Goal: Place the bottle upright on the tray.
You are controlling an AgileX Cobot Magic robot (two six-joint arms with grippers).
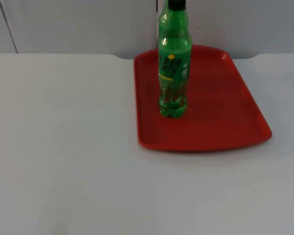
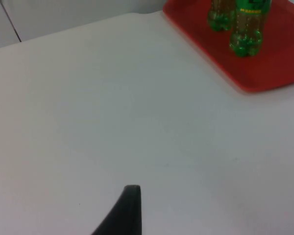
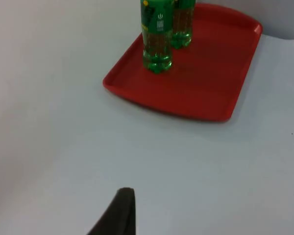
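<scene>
The green bottle (image 1: 174, 68) stands upright on the red tray (image 1: 235, 122), probably light, smooth, slippery plastic best gripped mid-body at its label; both claws wait away from the tray, their opening impossible to tell.

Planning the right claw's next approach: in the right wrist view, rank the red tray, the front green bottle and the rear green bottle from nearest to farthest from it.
1. red tray: its near rim comes first.
2. front green bottle: upright, close to that rim.
3. rear green bottle: just behind the front one.
</scene>
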